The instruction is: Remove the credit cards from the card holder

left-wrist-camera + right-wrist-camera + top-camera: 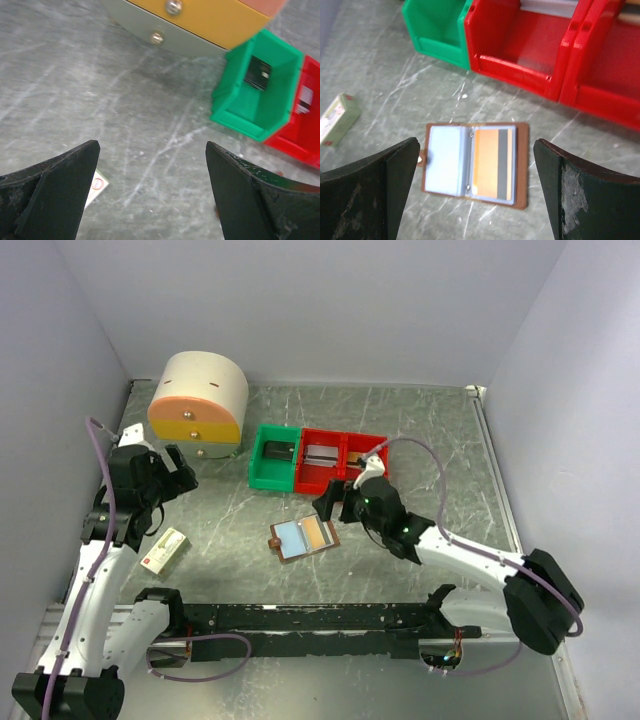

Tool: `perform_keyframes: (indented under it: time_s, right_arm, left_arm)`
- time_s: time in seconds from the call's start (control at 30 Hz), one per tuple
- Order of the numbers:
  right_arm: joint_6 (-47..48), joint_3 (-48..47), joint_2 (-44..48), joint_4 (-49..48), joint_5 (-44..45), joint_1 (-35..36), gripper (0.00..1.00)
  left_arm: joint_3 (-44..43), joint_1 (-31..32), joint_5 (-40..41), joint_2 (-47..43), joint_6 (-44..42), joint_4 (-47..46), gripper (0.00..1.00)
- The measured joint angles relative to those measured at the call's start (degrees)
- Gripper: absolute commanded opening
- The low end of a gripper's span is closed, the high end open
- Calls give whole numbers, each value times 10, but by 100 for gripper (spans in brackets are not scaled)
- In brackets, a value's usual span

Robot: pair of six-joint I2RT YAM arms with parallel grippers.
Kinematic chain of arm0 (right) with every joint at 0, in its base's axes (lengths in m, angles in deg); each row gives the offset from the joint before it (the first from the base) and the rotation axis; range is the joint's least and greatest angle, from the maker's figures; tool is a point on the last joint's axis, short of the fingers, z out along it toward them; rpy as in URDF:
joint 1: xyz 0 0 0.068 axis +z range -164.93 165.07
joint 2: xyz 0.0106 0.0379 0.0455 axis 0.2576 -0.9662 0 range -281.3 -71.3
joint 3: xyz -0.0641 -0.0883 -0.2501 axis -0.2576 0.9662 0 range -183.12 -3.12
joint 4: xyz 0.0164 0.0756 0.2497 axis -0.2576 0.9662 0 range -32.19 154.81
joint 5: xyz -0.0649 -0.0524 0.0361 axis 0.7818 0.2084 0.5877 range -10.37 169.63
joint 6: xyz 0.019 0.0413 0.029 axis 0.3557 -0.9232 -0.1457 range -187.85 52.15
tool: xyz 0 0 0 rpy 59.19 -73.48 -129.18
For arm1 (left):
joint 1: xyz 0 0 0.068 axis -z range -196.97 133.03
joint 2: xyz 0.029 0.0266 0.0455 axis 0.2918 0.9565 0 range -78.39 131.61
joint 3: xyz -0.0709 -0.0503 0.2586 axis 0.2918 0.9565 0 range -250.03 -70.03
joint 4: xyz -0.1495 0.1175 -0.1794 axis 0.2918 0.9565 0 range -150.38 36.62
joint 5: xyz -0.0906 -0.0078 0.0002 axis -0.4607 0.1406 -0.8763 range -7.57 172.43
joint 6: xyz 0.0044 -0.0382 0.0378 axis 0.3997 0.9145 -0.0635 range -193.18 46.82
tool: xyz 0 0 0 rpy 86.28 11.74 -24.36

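The card holder point(303, 537) lies open and flat on the grey table, its brown cover underneath and a small tab on its left edge. In the right wrist view the card holder point(472, 162) shows an empty pale-blue left panel and an orange card point(492, 162) with a grey stripe in the right panel. My right gripper point(475, 144) hangs open above it, with nothing between the fingers. In the top view the right gripper point(332, 502) is just behind the holder's right end. My left gripper point(180, 472) is open and empty at the far left, its view point(151, 146) showing the table with the drawer unit and bins.
A green bin point(273, 458) holding a dark item and two joined red bins point(340, 462) stand behind the holder. A round cream drawer unit point(198, 398) sits at the back left. A small white-and-red box point(165, 549) lies by the left arm. White walls enclose the table.
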Motion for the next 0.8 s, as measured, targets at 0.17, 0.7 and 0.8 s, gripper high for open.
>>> perform_keyframes:
  time_s: [0.17, 0.7, 0.8]
  right_arm:
    - [-44, 80, 63, -30, -34, 0, 100]
    - [-68, 89, 25, -51, -113, -31, 87]
    - [-66, 86, 11, -47, -131, -34, 81]
  left_arm:
    - [27, 0, -117, -20, 36, -22, 99]
    - [93, 228, -242, 43, 162, -158, 96]
    - [108, 255, -231, 68, 179, -180, 95]
